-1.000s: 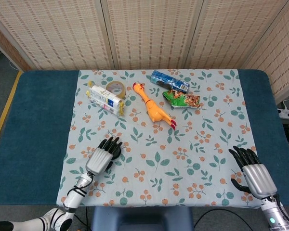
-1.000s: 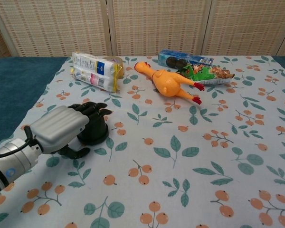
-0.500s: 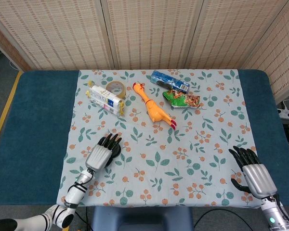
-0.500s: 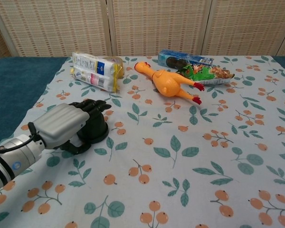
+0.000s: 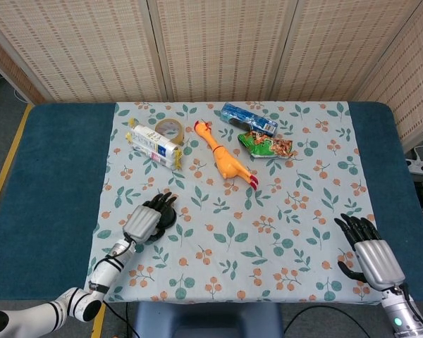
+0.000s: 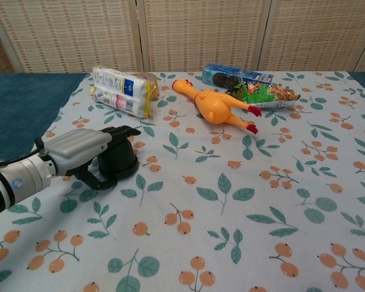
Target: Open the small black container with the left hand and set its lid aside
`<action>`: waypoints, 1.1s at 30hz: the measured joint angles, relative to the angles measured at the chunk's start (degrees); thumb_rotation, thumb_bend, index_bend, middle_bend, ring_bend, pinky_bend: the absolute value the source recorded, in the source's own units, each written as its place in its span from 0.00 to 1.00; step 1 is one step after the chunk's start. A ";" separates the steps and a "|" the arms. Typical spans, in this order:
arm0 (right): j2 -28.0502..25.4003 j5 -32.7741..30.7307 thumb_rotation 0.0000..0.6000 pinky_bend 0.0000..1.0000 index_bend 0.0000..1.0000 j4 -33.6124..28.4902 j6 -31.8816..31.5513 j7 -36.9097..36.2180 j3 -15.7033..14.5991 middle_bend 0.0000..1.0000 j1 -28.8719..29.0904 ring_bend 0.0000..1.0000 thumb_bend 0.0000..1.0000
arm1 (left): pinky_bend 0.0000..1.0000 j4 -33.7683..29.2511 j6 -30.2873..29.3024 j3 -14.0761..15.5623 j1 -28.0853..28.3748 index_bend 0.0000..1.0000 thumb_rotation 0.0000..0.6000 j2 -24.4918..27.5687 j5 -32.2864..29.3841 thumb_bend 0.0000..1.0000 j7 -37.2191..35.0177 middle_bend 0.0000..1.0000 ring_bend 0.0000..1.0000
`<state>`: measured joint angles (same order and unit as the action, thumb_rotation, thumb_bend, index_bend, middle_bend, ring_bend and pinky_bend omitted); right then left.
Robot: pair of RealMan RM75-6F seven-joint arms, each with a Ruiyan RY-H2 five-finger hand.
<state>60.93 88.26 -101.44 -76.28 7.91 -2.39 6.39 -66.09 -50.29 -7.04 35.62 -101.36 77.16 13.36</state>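
Note:
The small black container [image 6: 118, 163] stands on the floral cloth at the near left; it shows in the head view as a dark round shape [image 5: 167, 217] under my fingers. My left hand [image 6: 85, 149] [image 5: 145, 221] lies over it from the left, fingers draped across its top and thumb curled at its near side. Whether the lid is lifted is hidden by the hand. My right hand [image 5: 372, 256] rests at the table's near right corner, fingers spread and holding nothing; the chest view does not show it.
At the back of the cloth lie a white packet [image 6: 120, 91] beside a tape roll [image 5: 168, 129], a yellow rubber chicken [image 6: 214, 107], a blue packet [image 6: 237, 76] and a green snack bag [image 6: 263, 94]. Blue table [image 5: 53, 169] borders the cloth.
My left hand has swung leftward and settled lower over the container, its fingers wrapping further across the top. The right hand has not moved.

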 measured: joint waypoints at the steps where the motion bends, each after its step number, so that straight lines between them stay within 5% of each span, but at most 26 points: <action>1: 0.04 -0.02 1.00 0.00 0.00 -0.01 0.04 0.06 -0.01 0.00 0.01 0.00 0.20 | 0.35 0.09 0.38 -0.07 0.18 0.10 1.00 0.08 -0.36 0.36 -0.08 0.21 0.17; 11: 0.11 -0.27 1.00 0.00 0.00 -0.08 0.33 0.37 0.00 0.00 0.11 0.00 0.20 | 0.42 2.54 0.48 0.13 1.09 0.15 1.00 -0.53 -1.35 0.39 -1.65 0.26 0.22; 24: -0.01 -0.58 1.00 0.00 0.00 -0.23 0.70 0.45 0.00 0.00 0.25 0.00 0.20 | 0.69 7.08 -5.51 0.97 0.06 0.49 1.00 -3.79 1.00 0.81 -3.06 0.61 0.52; 33: -0.29 -0.34 1.00 0.00 0.00 -0.39 0.84 0.10 -0.20 0.00 0.30 0.00 0.20 | 0.72 17.75 -15.52 1.88 -1.22 0.52 1.00 -9.92 5.73 0.84 -5.14 0.66 0.56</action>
<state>60.64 87.93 -101.83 -75.44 8.01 -2.59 6.69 -48.33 -65.81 -5.16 34.40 -111.28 82.89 8.22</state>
